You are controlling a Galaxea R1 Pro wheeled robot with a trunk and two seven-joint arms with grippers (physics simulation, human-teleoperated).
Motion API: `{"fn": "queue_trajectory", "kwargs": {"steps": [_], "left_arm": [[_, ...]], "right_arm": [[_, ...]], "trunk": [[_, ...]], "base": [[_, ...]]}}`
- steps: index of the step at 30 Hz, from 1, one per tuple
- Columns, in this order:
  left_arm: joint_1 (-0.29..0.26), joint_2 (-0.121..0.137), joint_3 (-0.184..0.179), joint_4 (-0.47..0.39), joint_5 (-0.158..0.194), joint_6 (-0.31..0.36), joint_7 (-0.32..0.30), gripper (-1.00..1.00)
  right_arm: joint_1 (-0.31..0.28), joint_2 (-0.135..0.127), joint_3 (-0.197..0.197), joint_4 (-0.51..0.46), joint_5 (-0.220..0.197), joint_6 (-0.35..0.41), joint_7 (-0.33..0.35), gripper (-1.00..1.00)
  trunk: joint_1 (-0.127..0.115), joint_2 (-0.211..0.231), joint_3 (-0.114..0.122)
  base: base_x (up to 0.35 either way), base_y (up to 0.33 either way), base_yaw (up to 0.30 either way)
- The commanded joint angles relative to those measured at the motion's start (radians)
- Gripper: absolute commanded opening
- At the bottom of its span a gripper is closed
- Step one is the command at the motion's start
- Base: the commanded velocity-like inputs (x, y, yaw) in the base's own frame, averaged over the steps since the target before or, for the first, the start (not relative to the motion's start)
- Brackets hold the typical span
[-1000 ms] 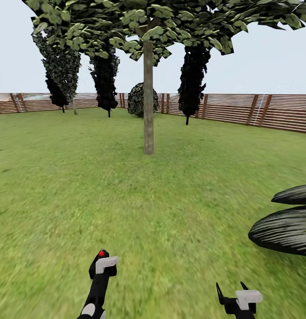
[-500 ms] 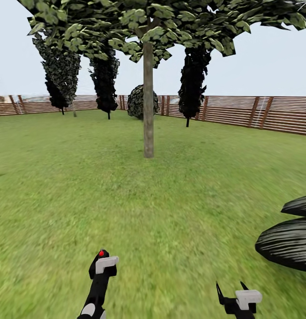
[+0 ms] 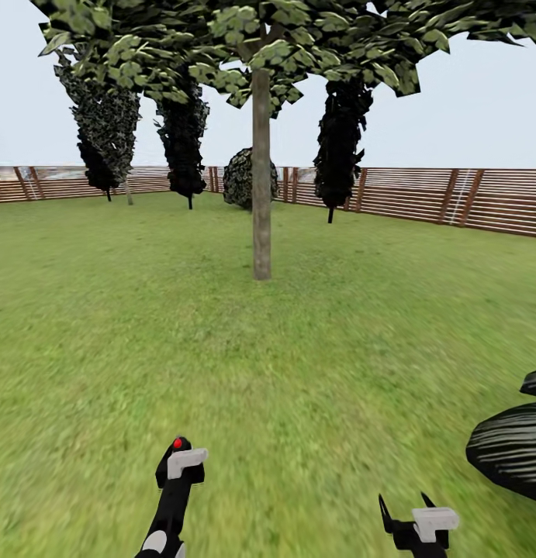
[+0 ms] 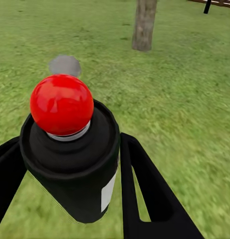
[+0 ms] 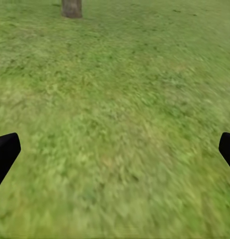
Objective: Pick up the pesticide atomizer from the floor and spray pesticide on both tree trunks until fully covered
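Left gripper [image 4: 65, 199] clasps one atomizer [image 4: 70, 154]; one tree trunk [image 3: 261, 174] ahead.

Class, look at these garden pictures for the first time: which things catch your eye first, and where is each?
The tree stands straight ahead in mid-lawn, its leafy canopy spreading across the top of the head view. Close up, the left gripper is shut on a black atomizer with a shiny red ball top. A dark striped plant juts in low at the robot's right, and a slatted fence rings the lawn behind.
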Motion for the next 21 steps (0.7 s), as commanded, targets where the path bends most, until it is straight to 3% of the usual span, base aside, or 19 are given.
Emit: {"fn": "queue_trajectory", "kwargs": {"steps": [1,21], "left_arm": [[-0.001,-0.001,0.005,0.000,-0.011,-0.003,0.004,-1.00],[-0.001,-0.001,0.004,0.000,-0.011,-0.003,0.004,-1.00]], "right_arm": [[-0.001,-0.001,0.006,0.001,-0.005,-0.003,-0.004,1.00],[-0.001,-0.001,0.006,0.002,-0.005,-0.002,-0.004,1.00]], "trunk": [[0.001,-0.001,-0.002],[0.001,-0.001,-0.002]], "base": [[0.350,0.095,0.000],[0.350,0.092,0.000]]}}
